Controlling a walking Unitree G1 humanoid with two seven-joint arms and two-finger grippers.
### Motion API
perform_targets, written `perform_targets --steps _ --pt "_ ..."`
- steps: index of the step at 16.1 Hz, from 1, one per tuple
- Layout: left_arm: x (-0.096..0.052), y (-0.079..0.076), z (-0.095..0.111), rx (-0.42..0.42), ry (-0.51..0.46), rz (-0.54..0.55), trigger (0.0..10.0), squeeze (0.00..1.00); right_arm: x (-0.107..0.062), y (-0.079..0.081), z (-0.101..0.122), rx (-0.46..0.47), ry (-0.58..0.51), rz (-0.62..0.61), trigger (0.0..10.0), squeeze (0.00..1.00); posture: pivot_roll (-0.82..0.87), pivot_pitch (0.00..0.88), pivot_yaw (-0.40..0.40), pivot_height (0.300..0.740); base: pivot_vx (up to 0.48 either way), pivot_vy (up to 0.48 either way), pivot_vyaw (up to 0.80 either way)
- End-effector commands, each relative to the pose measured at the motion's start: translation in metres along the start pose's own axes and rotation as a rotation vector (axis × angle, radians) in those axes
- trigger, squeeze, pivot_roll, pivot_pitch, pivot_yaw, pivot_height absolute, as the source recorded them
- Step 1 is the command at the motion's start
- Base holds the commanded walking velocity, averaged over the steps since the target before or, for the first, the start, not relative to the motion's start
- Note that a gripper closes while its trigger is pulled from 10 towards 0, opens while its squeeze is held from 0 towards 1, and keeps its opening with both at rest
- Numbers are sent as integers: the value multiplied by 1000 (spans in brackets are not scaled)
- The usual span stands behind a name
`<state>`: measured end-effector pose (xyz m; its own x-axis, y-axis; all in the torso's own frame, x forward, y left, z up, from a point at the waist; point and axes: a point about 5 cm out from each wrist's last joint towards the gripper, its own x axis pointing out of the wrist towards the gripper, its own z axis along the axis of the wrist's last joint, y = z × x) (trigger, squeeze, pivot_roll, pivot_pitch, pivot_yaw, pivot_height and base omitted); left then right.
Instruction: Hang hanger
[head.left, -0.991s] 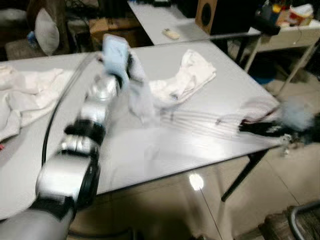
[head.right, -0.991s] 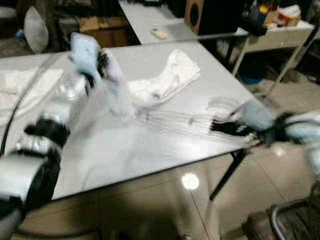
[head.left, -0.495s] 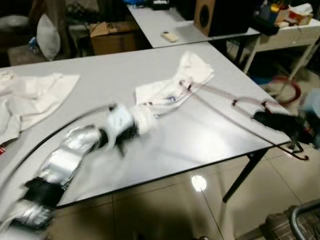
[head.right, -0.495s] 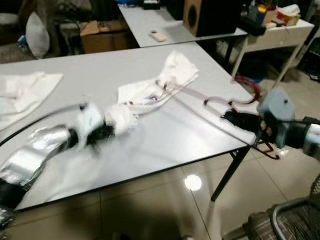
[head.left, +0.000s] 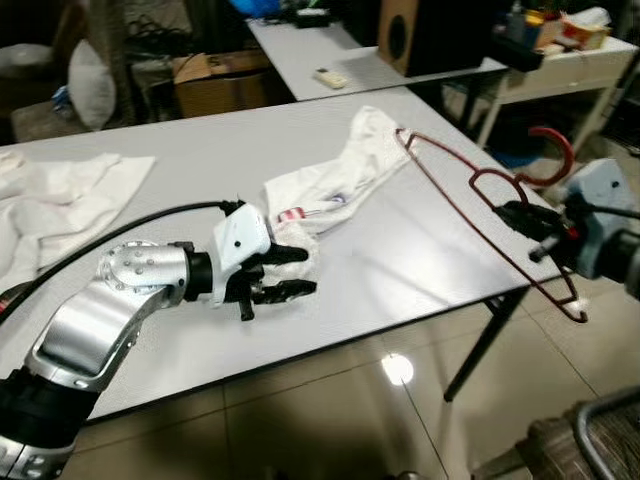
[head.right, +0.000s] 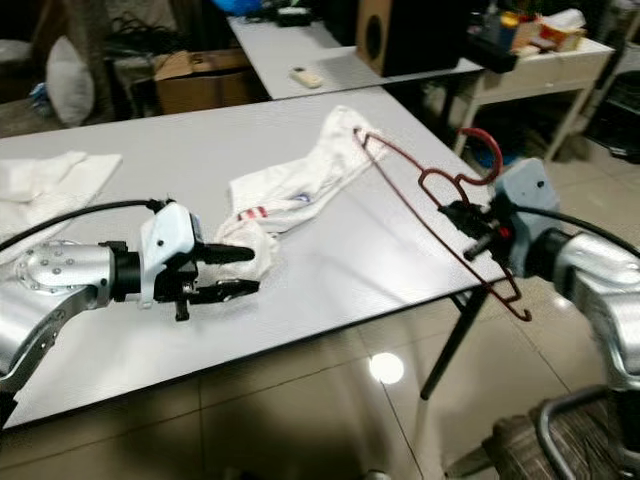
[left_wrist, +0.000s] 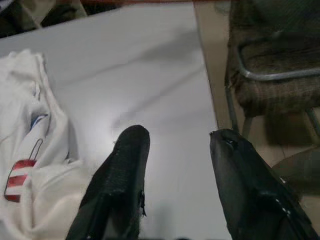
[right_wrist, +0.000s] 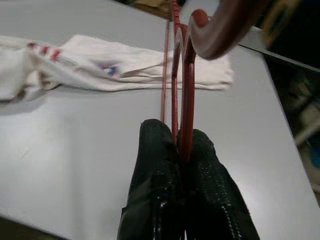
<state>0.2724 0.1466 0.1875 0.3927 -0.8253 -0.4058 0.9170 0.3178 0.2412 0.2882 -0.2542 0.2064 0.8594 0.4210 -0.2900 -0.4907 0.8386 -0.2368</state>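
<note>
A thin red wire hanger (head.left: 470, 190) hangs tilted above the right side of the grey table (head.left: 400, 270), its hook (head.left: 548, 150) pointing up. My right gripper (head.left: 515, 213) is shut on it just below the hook; in the right wrist view the fingers (right_wrist: 155, 150) pinch the red wire (right_wrist: 182, 75). The hanger's far tip reaches the far end of a white garment (head.left: 345, 175) lying on the table. My left gripper (head.left: 305, 272) is open beside the garment's bunched near end (left_wrist: 25, 165), with nothing between its fingers (left_wrist: 125, 165).
Another white cloth (head.left: 60, 195) lies at the table's far left. Behind stand a second table with a remote (head.left: 330, 77), a cardboard box (head.left: 220, 80) and a speaker (head.left: 400, 30). A metal-framed chair (head.left: 590, 440) stands on the tiled floor by the right corner.
My left arm has come down from high over the table to the garment's near end and now stands open. The right gripper has raised the hanger, hook up, above the table's right edge.
</note>
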Motion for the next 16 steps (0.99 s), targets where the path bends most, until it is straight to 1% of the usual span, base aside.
perform_targets --steps 1,2,3,4,5,6,7,8,9,10,11,12,13,14,15,16 --pt "-3 1 -2 30 52 12 10000 1000 3 1 3 -3 5 -16 10000 0 -71 0 51 740 0 0 0" --pt "-12 3 -10 85 195 23 10000 1000 9 8 2 19 12 -18 10000 0 -71 0 51 740 0 0 0" --pt "-15 4 -10 95 217 27 10000 1000 10 10 1 26 15 -17 10000 0 -69 0 47 740 0 0 0" --pt "-22 6 -10 107 242 39 10000 1000 13 13 0 32 21 -38 10000 0 -70 0 48 740 0 0 0" --pt "-26 8 -8 96 234 49 10000 1000 15 13 0 37 25 -65 10000 0 -70 0 48 740 0 0 0" --pt "-27 9 -4 66 178 54 10000 1000 16 15 0 51 14 -69 10000 0 -69 0 47 740 0 0 0" --pt "-27 15 14 -36 -34 100 10000 1000 17 20 2 77 -25 -76 10000 0 -67 0 47 740 0 0 0" --pt "-28 17 23 -72 -125 126 10000 1000 18 22 4 90 -49 -80 10000 0 -67 0 47 740 0 0 0" --pt "-27 22 31 -116 -228 174 10000 1000 20 27 8 109 -86 -88 10000 0 -66 0 48 740 0 0 0" --pt "-25 26 32 -175 -290 244 10000 1000 22 36 13 102 -142 -82 10000 0 -66 0 48 740 0 0 0" --pt "-25 27 32 -196 -316 270 10000 1000 23 39 14 106 -155 -82 10000 0 -68 0 50 740 0 0 0" --pt "-27 30 33 -253 -383 348 10000 1000 25 47 15 126 -181 -77 10000 0 -66 0 48 740 0 0 0" --pt "-31 36 29 -293 -412 463 10000 1000 27 52 17 156 -203 -89 10000 0 -66 0 48 740 0 0 0" --pt "-32 38 25 -307 -412 521 10000 1000 28 54 16 176 -209 -98 10000 0 -62 0 42 740 0 0 0" --pt "-33 42 13 -358 -379 636 10000 1000 30 58 14 227 -211 -112 10000 0 -62 0 42 740 0 0 0" --pt "-32 41 1 -403 -334 701 10000 553 30 60 14 257 -242 -166 10000 0 -56 0 33 740 0 0 0"
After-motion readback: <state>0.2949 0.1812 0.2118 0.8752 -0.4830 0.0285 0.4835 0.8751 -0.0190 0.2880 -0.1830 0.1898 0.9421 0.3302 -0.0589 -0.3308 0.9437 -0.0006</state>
